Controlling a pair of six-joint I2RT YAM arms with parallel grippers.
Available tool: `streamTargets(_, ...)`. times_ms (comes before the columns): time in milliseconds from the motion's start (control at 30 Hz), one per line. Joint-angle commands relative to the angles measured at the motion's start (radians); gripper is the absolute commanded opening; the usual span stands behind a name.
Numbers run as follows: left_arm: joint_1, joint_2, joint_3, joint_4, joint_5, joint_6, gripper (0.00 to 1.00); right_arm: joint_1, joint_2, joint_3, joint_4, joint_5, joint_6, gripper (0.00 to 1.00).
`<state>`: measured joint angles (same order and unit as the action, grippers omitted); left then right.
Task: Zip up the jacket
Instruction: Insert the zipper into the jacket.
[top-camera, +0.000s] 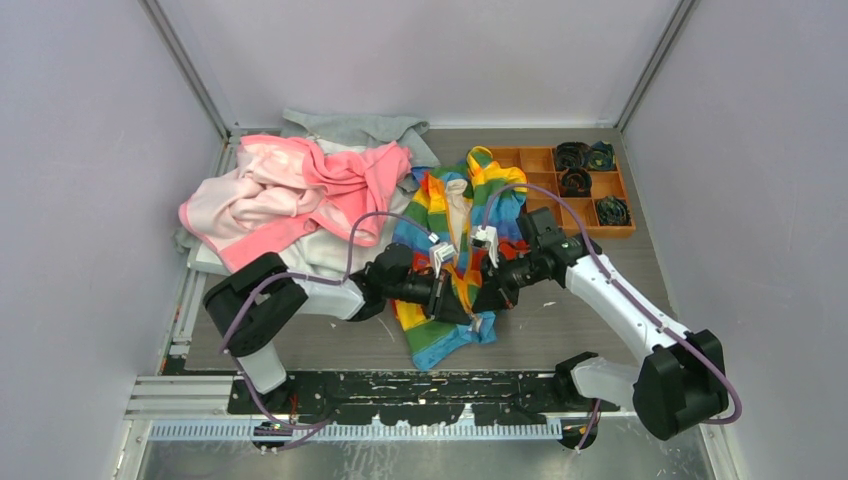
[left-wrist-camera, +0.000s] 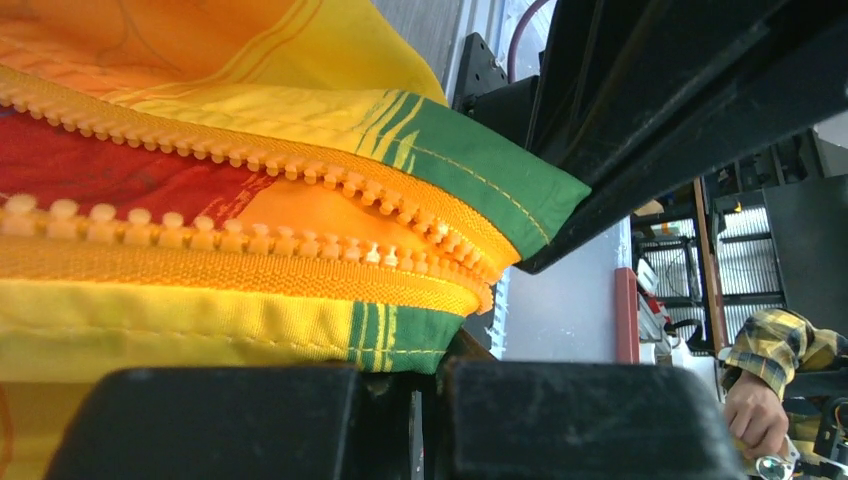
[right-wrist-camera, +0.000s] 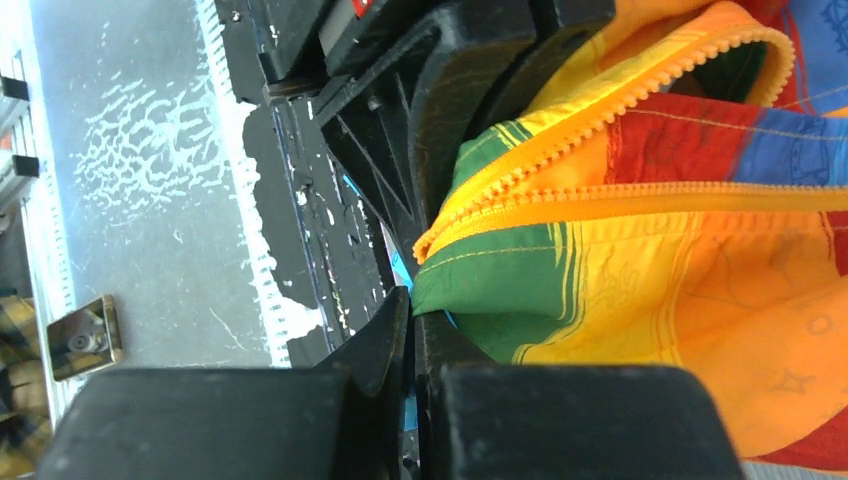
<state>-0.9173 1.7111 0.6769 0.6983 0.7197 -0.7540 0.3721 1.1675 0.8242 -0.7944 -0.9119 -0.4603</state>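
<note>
Grey bench (top-camera: 540, 330), pale walls (top-camera: 90, 120) all round: left end effector (left-wrist-camera: 425, 375) and right end effector (right-wrist-camera: 412, 340) were both clamped shut, pinching the green hem of the rainbow jacket (top-camera: 503, 195).

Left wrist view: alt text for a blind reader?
Close-up of the jacket at its green-edged hem, two orange zipper rows unjoined, converging toward the hem corner. The shut left gripper pinches the hem at the frame's bottom.

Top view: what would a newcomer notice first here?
The rainbow-striped jacket lies at the table's centre, both arms converging on its near hem. The left gripper and right gripper each pinch a green corner beside the open orange zipper. A pink garment is heaped to its left.
</note>
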Motion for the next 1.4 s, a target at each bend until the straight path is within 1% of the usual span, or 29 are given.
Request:
streamTargets(0, 0.001, 0.022, 0.051, -0.003, 0.043, -0.027, 0.00, 0.028, -0.002, 0.041, 0.052, -0.030, -0.032, 0.01)
streamTargets(67, -0.004, 0.029, 0.062, -0.003, 0.044, -0.031, 0.00, 0.035, -0.013, 0.023, 0.156, 0.051, 0.059, 0.01)
streamTargets(100, -0.011, 0.032, 0.071, -0.008, 0.049, -0.030, 0.00, 0.035, -0.021, 0.013, 0.210, 0.112, 0.125, 0.01)
streamTargets(167, -0.029, 0.041, 0.088, -0.034, 0.057, -0.016, 0.00, 0.033, -0.036, -0.004, 0.285, 0.230, 0.199, 0.01)
streamTargets(233, -0.044, 0.052, 0.104, -0.062, 0.070, -0.003, 0.00, 0.027, -0.045, -0.015, 0.325, 0.301, 0.246, 0.01)
streamTargets(300, -0.049, 0.061, 0.104, -0.051, 0.083, -0.009, 0.00, 0.023, -0.049, -0.020, 0.333, 0.325, 0.255, 0.01)
streamTargets(433, 0.006, 0.034, 0.061, 0.022, 0.129, -0.046, 0.00, 0.021, -0.051, -0.017, 0.309, 0.311, 0.233, 0.01)
streamTargets(500, 0.031, 0.013, 0.067, -0.026, 0.144, -0.029, 0.00, 0.020, -0.048, -0.014, 0.296, 0.275, 0.218, 0.01)
streamTargets(600, 0.034, 0.010, 0.114, -0.146, 0.162, 0.022, 0.00, 0.019, -0.038, -0.010, 0.275, 0.190, 0.194, 0.01)
streamTargets(733, 0.035, 0.021, 0.134, -0.183, 0.168, 0.038, 0.00, 0.019, -0.038, -0.008, 0.260, 0.186, 0.163, 0.01)
streamTargets(900, 0.039, 0.010, 0.129, -0.209, 0.161, 0.044, 0.00, 0.013, -0.036, -0.010, 0.231, 0.201, 0.106, 0.05)
streamTargets(1167, 0.049, -0.006, 0.112, -0.207, 0.155, 0.010, 0.00, 0.012, -0.041, -0.007, 0.102, 0.156, -0.080, 0.11)
streamTargets(1367, 0.049, 0.006, 0.113, -0.182, 0.159, -0.020, 0.00, 0.014, -0.049, -0.016, 0.083, 0.127, -0.115, 0.18)
